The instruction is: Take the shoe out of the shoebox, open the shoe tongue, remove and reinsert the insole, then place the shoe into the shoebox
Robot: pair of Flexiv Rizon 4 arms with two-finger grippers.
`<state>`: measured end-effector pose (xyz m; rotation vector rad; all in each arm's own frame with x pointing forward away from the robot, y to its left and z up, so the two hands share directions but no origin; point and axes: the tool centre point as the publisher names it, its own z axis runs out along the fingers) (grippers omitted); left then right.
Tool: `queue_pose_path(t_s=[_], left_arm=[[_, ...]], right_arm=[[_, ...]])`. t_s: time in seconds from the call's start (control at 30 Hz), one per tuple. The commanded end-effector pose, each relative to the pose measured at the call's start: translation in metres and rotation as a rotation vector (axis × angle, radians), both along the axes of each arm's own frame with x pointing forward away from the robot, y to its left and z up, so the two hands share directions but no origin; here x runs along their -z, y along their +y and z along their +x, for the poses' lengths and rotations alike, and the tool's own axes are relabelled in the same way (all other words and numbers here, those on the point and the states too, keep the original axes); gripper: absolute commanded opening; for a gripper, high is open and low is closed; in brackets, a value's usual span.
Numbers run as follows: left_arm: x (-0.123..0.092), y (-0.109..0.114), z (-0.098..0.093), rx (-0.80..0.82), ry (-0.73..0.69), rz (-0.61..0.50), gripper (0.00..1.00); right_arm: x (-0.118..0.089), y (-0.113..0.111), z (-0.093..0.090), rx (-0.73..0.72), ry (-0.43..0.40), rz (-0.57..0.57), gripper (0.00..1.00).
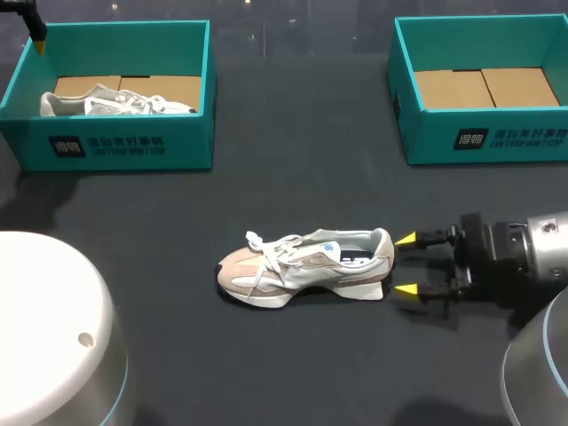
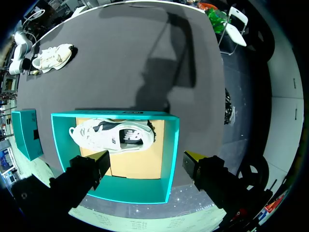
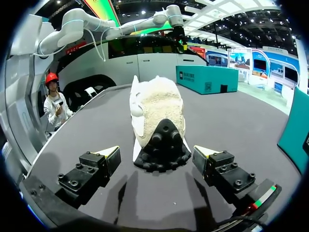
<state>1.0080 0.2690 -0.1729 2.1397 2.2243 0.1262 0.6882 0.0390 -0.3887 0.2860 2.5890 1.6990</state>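
Two teal boxes carry black print on their fronts, the right box (image 1: 488, 142) and the left box (image 1: 115, 146), which holds a second shoe (image 2: 113, 135) under the spread left gripper (image 2: 145, 159), while the shoe (image 1: 306, 266) stands on the table (image 1: 266, 364), heel just ahead of the spread right gripper (image 1: 406, 264).

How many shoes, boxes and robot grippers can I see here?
Shoeboxes: 2 (left shoebox, right shoebox)
Shoes: 2 (boxed shoe, loose shoe)
Grippers: 2 (left gripper, right gripper)
Total: 6
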Motion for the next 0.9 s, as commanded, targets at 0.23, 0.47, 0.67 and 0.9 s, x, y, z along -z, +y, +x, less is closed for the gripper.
queue_pose_path(t_s=[0.23, 0.47, 0.67, 0.9], left_arm=[[0.000, 0.000, -0.001, 0.001, -0.003, 0.001, 1.00], [0.000, 0.000, -0.001, 0.001, -0.003, 0.001, 1.00], [0.000, 0.000, -0.001, 0.001, -0.003, 0.001, 1.00], [0.000, 0.000, -0.001, 0.001, -0.003, 0.001, 1.00]], right_arm=[[0.004, 0.014, 0.002, -0.002, 0.021, 0.008, 1.00], [0.008, 0.021, 0.006, -0.007, 0.035, 0.019, 1.00], [0.010, 0.027, 0.008, -0.012, 0.038, 0.022, 1.00], [0.010, 0.034, 0.008, -0.031, 0.039, 0.030, 1.00]])
